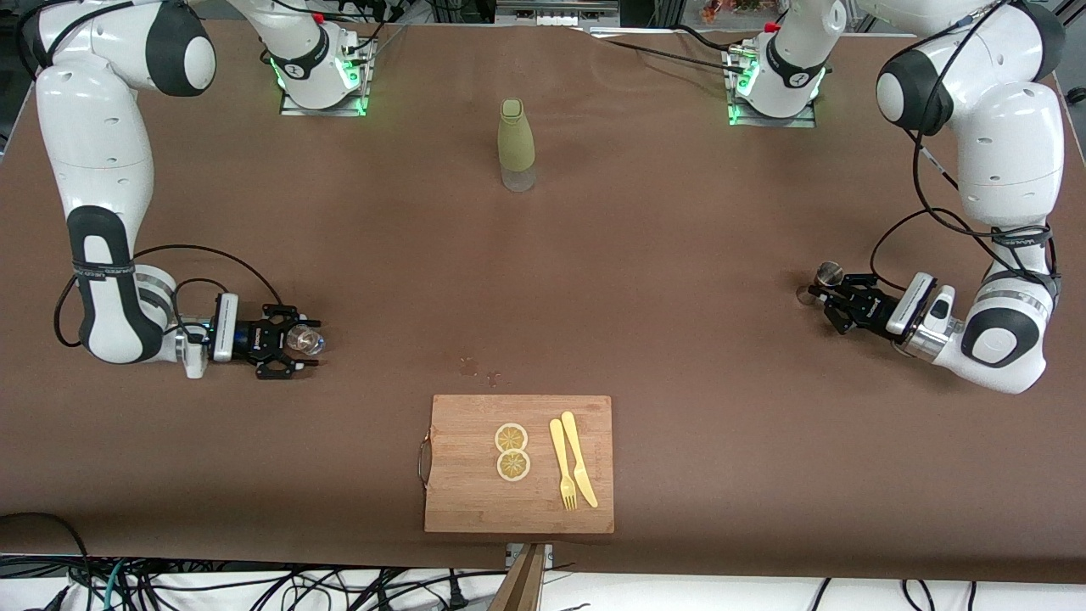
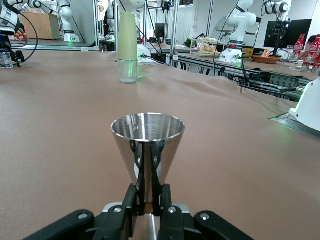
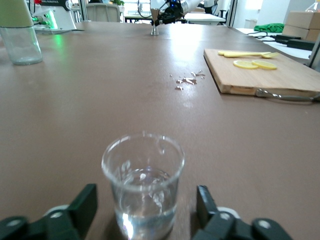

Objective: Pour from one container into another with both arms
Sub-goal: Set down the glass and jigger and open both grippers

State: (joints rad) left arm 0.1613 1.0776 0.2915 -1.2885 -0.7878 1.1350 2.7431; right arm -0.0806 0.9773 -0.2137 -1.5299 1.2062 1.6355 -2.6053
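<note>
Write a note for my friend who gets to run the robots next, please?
Left gripper: fingers shut on the metal jigger, which stands upright on the table at the left arm's end.
Right gripper: fingers open on either side of the clear glass, not touching it. The glass stands at the right arm's end with a little clear liquid in it.
Green bottle: standing between the two bases, untouched.
Cutting board: nearest the front camera, carrying lemon slices, fork and knife.
Done: jigger gripped, pour made, glass let go.
Left: let go of the jigger, back both arms away.
</note>
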